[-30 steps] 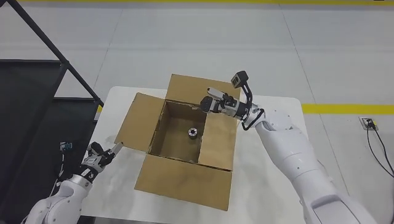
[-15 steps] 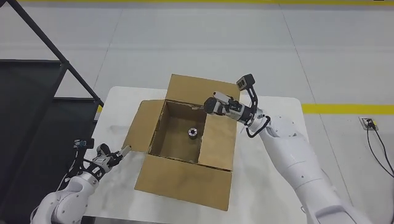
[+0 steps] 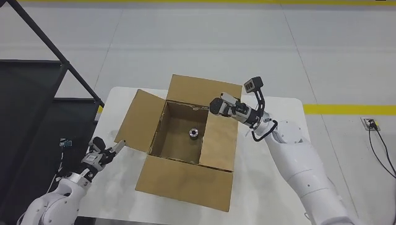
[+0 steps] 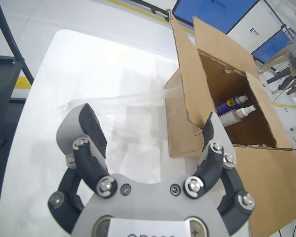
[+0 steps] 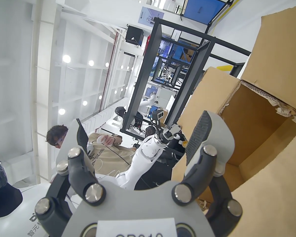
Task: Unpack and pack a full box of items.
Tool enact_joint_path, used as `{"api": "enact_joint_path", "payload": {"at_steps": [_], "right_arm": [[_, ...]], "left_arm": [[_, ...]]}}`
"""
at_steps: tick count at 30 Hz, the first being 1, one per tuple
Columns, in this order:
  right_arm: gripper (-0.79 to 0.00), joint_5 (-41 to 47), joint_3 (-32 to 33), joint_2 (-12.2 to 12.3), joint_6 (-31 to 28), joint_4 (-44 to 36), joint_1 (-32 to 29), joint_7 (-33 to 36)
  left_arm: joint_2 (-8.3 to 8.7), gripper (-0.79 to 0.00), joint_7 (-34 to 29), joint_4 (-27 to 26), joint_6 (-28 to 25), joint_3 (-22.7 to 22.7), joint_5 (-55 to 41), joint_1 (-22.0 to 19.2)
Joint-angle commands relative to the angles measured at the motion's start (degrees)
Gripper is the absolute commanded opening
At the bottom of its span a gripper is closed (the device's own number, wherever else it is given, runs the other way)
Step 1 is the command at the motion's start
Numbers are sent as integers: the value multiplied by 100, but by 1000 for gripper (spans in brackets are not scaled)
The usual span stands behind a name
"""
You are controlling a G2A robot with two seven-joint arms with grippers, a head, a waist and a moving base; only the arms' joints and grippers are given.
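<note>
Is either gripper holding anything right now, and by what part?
Nothing is held. The left gripper and right gripper are both open and empty, near the box.

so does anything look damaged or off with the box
Yes: the box is scruffy. Its far rim is torn ragged, and the raised flap has a ripped upper corner. Nothing looks spilled.

The left gripper point(image 4: 150, 117) and right gripper point(image 5: 141, 122) gape, empty.

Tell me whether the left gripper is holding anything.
No, the left gripper is open and empty, beside the box.
</note>
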Motion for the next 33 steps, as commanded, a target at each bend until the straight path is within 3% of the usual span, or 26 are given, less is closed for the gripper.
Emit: {"api": "enact_joint_path", "payload": {"at_steps": [1, 8, 12, 15, 19, 23, 33], "right_arm": [[0, 1, 48, 22, -2, -84, -69, -23], [0, -345, 200, 114, -77, -583, -404, -362], [0, -608, 431, 220, -210, -1139, -799, -510], [0, -800, 728, 325, -303, -1676, -1227, -667], [0, -967, 1199, 464, -341, -2324, -1852, -858], [0, -1137, 1613, 572, -147, -2727, -2352, -1125], [0, -1137, 1613, 572, -147, -2727, -2352, -1125]], "left_arm": [[5, 0, 41, -300, 9, -92, -17, 91], [13, 0, 204, -1454, -93, -441, -144, 492], [37, 0, -284, -2064, -442, -460, -590, 603], [58, 0, -835, -2327, -512, -183, -874, 445], [69, 0, -1594, -2279, -349, 508, -1168, -92], [61, 0, -2564, -1846, -72, 1275, -1717, -826], [61, 0, -2564, -1846, -72, 1275, -1717, -826]]}}
